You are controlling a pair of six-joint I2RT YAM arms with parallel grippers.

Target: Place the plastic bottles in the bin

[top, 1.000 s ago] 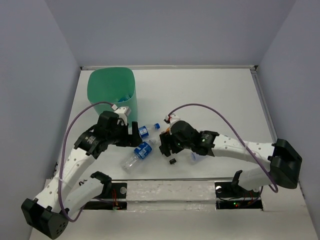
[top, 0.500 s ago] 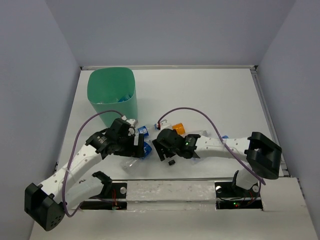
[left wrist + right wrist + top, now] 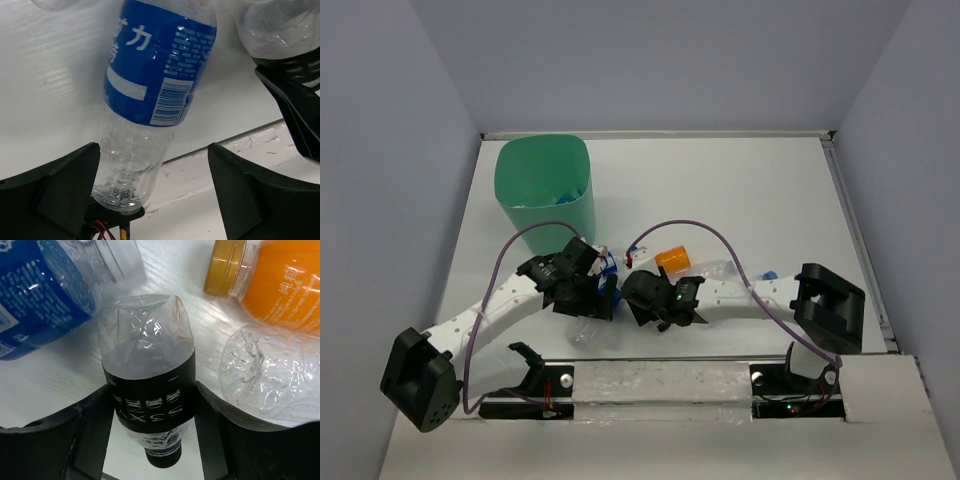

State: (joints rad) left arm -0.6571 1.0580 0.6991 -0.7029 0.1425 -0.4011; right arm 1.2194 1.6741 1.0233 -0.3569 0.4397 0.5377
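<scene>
Clamping black-labelled bottle [image 3: 145, 340]: right gripper [image 3: 152, 386] | orange bottle [image 3: 282, 287] beside | left gripper [image 3: 154, 150] apart

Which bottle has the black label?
The crumpled clear bottle between the right gripper's fingers. Its label is black; its neighbours are a blue-labelled bottle, an orange bottle and a bare clear bottle.
</scene>
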